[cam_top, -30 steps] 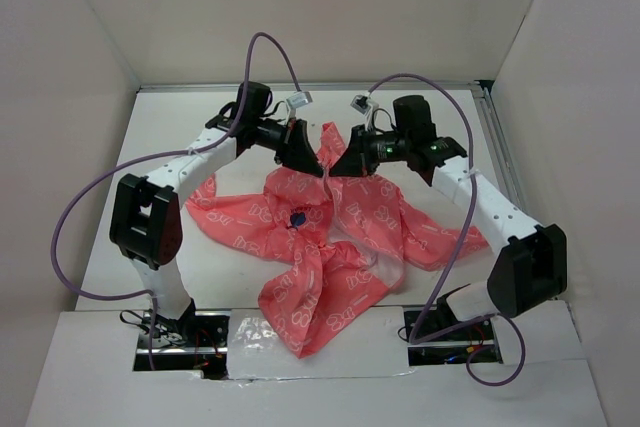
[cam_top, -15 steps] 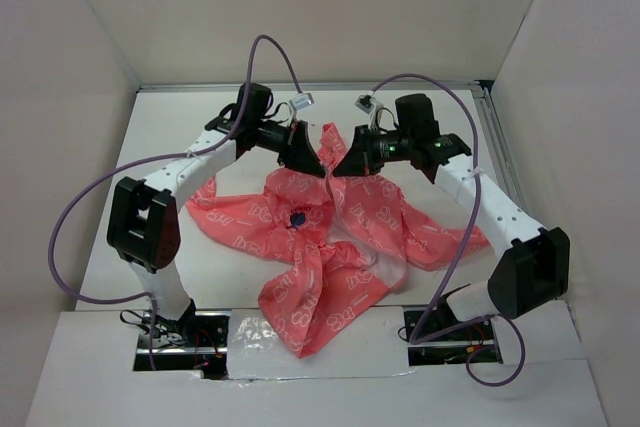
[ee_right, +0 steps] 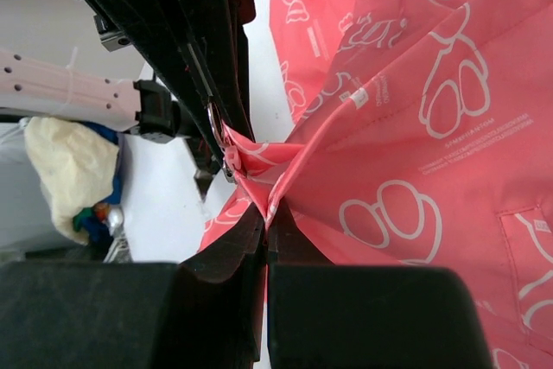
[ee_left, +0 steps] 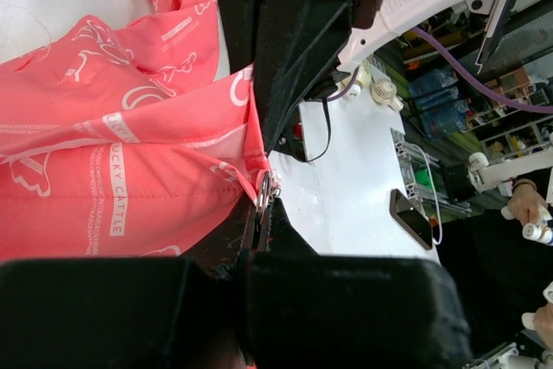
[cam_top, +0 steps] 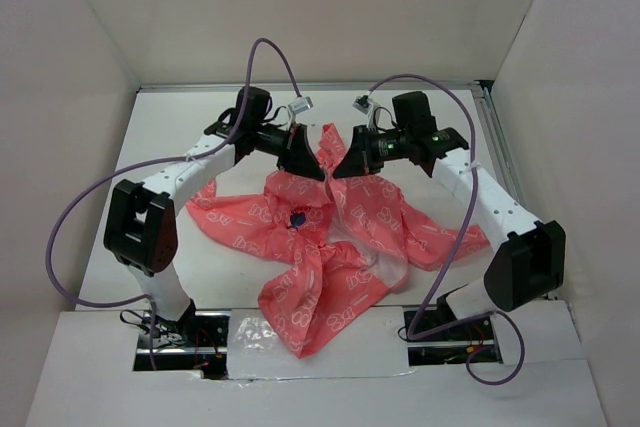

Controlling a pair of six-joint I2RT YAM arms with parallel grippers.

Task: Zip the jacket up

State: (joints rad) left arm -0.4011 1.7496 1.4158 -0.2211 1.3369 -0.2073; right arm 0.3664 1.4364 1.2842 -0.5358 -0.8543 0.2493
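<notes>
Two robot arms grip a coral-pink jacket [cam_top: 330,237] at its front opening, raised above the middle of the white table [cam_top: 170,127].
The left gripper [ee_left: 259,213] is pinched tight on the metal zipper pull [ee_left: 264,189]. The right gripper [ee_right: 266,213] is clamped on a fabric fold just opposite. The rest of the jacket lies rumpled, sleeves spread, with the dark blue chest mark [cam_top: 297,218] facing up.
</notes>
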